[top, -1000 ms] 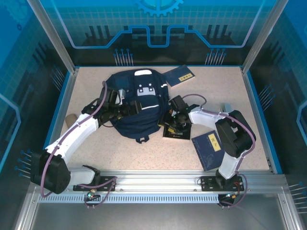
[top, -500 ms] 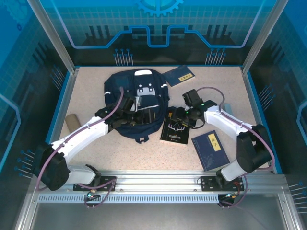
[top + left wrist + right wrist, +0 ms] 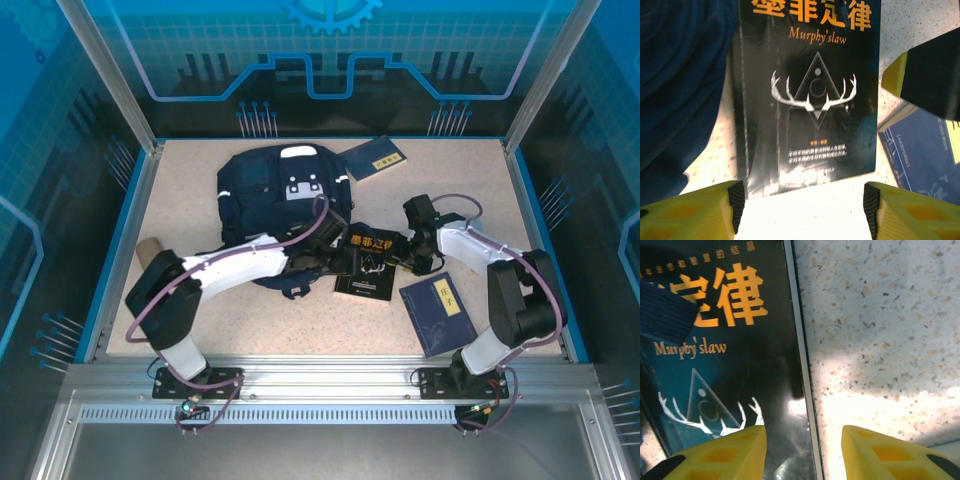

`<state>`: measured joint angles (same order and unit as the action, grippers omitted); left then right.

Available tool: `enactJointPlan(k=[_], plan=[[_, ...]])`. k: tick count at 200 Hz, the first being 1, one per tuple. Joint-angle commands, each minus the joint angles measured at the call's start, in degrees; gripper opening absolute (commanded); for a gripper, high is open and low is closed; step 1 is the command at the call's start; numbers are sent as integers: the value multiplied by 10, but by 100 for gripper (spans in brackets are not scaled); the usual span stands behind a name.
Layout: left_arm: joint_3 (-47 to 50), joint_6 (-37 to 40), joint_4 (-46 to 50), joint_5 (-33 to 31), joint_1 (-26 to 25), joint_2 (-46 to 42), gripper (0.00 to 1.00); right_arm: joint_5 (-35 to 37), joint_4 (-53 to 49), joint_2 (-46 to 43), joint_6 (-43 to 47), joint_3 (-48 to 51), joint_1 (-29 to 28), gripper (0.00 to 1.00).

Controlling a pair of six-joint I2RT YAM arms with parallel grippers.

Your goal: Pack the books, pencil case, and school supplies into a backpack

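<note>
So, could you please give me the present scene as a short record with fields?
backpack: lying flat, far left-centre of the table
black antler-emblem book: flat on the table, right of the backpack
backpack strap: lying over the book's cover
left gripper: open, at the book's bottom edge
right gripper: open, straddling the book's right edge
far navy book: right of the backpack's far end
near navy book: by the right arm
pencil case: left side of the table, outside the backpack
</note>
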<state>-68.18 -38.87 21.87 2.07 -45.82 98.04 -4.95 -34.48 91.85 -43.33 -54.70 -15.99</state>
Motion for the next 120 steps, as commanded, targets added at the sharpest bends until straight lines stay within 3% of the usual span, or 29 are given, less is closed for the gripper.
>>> enactJointPlan(k=[1, 48, 120], plan=[[-38, 2, 13, -38, -8, 48, 63, -13, 9, 24, 20, 6, 8, 43], [-95, 23, 17, -63, -15, 140, 63, -34, 36, 51, 26, 16, 11, 38], [-176, 7, 123, -122, -41, 227, 57, -80, 39, 61, 35, 11, 10, 34]])
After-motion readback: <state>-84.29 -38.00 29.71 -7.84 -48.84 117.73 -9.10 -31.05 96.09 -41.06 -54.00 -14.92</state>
